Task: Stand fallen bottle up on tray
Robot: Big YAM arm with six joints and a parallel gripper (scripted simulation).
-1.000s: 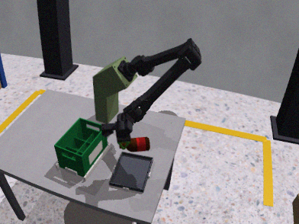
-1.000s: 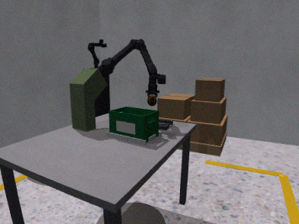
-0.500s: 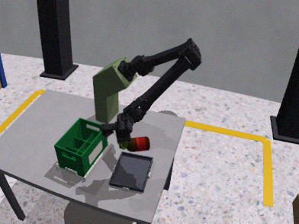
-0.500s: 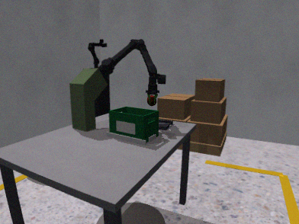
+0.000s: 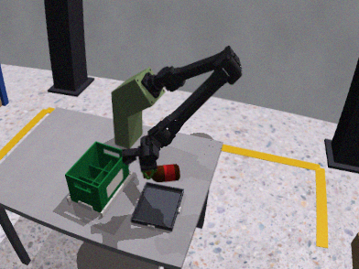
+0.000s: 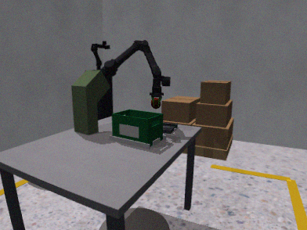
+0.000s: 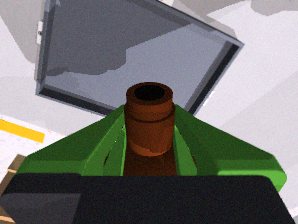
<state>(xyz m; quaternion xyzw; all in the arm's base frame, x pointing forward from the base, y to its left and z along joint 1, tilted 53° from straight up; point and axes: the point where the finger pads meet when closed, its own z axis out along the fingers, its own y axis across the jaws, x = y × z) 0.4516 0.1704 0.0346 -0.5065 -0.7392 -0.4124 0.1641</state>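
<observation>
My gripper [image 5: 150,173] has green fingers and is shut on the brown bottle [image 5: 166,173] with a red label. It holds the bottle lying roughly level in the air above the table, just past the far edge of the dark grey tray [image 5: 157,206]. In the wrist view the bottle's open neck [image 7: 149,120] points up towards the camera between my green fingers, with the empty tray [image 7: 130,50] below and ahead. In the exterior view the gripper and bottle [image 6: 156,102] hang beyond the green crate [image 6: 138,126].
The green crate [image 5: 97,175] stands left of the tray, close beside it. A tall olive-green block [image 5: 130,110] holds the arm's base at the back of the table. Cardboard boxes [image 6: 207,113] are stacked on the floor beyond the table.
</observation>
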